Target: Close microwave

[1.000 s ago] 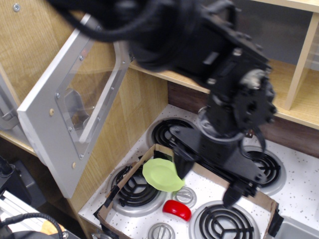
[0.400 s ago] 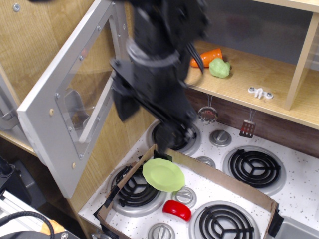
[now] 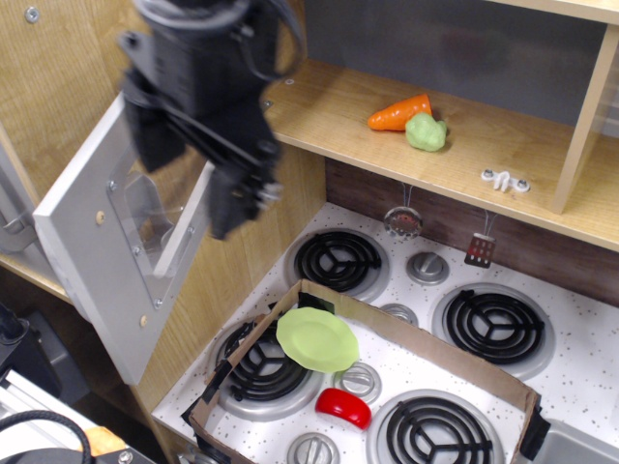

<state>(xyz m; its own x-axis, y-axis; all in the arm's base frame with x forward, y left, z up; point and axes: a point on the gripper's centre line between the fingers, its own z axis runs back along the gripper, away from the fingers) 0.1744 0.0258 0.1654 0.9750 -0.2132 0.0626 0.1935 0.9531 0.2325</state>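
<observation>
Cardboard tray (image 3: 430, 345) holds green plate (image 3: 317, 339); gripper (image 3: 198, 164) jaws wide before microwave (image 3: 116, 242) door.

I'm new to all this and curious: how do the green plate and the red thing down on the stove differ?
The green plate is pale lime, wide and flat, and it sits tilted, leaning on the cardboard box. The red thing is bright red, smaller and rounded, and it lies low on the stove top just in front of the plate. Both look like glossy plastic toys inside that cardboard frame.
</observation>
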